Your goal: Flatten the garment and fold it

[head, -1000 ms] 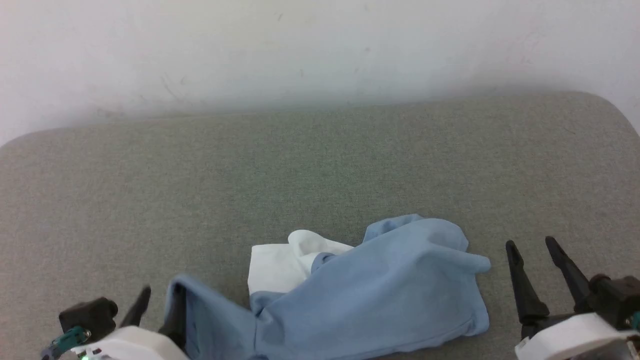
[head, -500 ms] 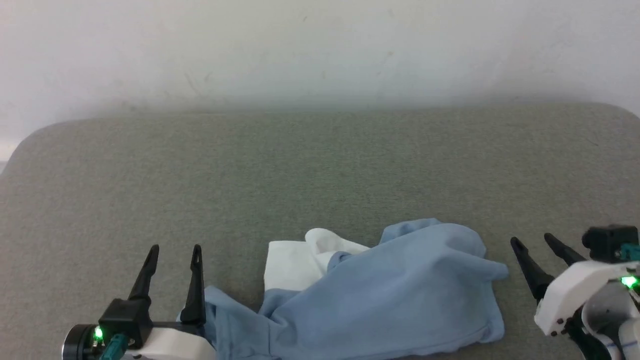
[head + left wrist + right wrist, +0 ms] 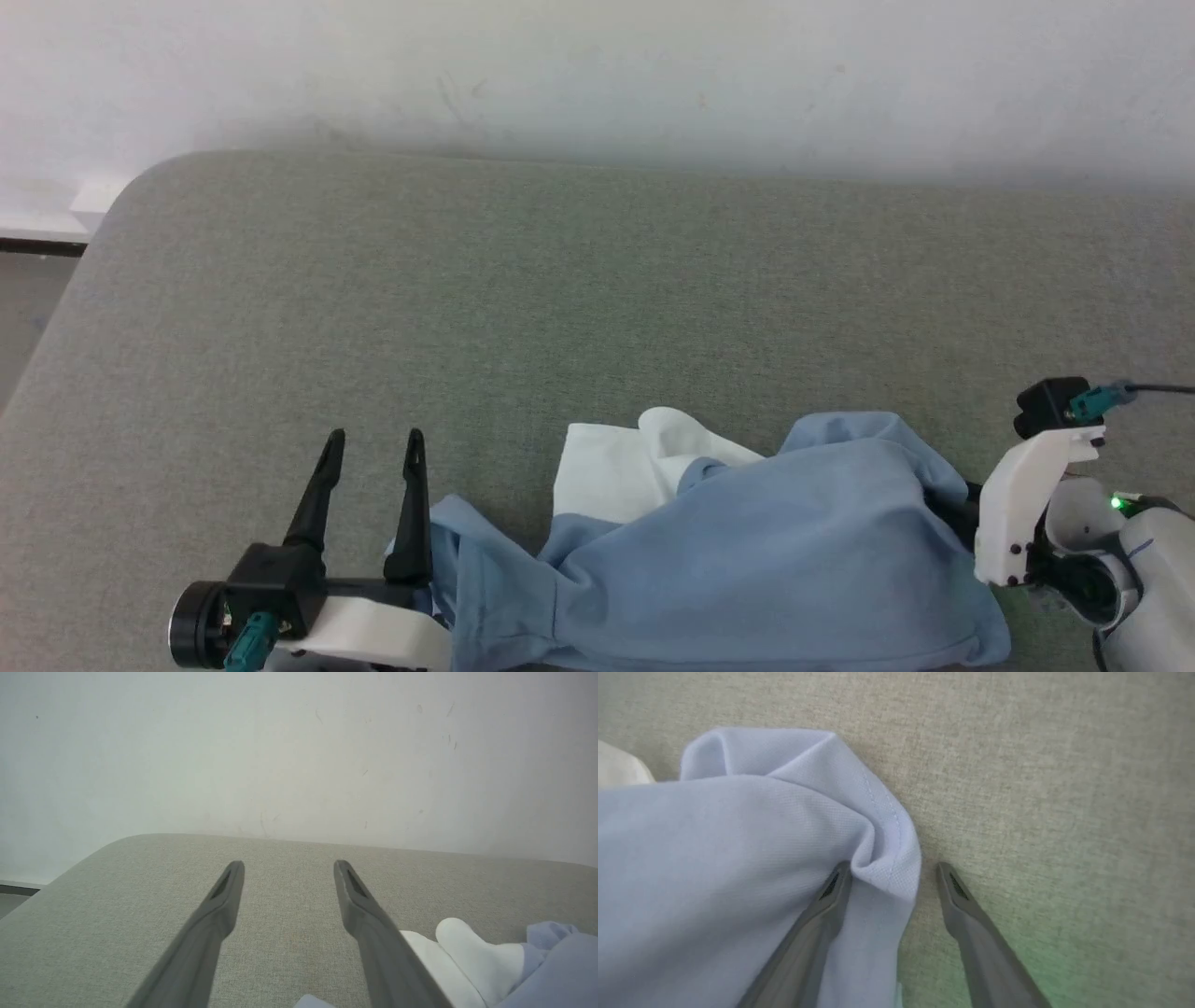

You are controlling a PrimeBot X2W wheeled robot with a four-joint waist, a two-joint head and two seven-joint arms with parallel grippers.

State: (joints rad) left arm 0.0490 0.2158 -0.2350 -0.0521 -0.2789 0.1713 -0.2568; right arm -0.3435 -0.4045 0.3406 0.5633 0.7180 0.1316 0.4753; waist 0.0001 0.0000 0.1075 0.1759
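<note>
Garment (image 3: pixel 738 835): light blue cloth, fine pique-type knit, matt, soft, creased. Hem edge carries row of straight stitching.
White sleeve section (image 3: pixel 607 476): same soft matt cloth, smooth-looking.
Table top (image 3: pixel 560 308): grey-green woven fabric cover, matt, coarse visible weave, slightly rough.
Wall (image 3: pixel 597 75): white, matt, painted look, faint scuffs and scratches.
Left gripper (image 3: pixel 373 437), right gripper (image 3: pixel 894 867): fingers dark, matt, smooth, plastic-looking.
Right wrist housing (image 3: pixel 1013 513): white plastic, smooth, slight sheen.

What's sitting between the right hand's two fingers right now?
A stitched edge fold of the light blue soft polo shirt, over the grey fabric surface, seen in the right wrist view. The right hand is open.
</note>
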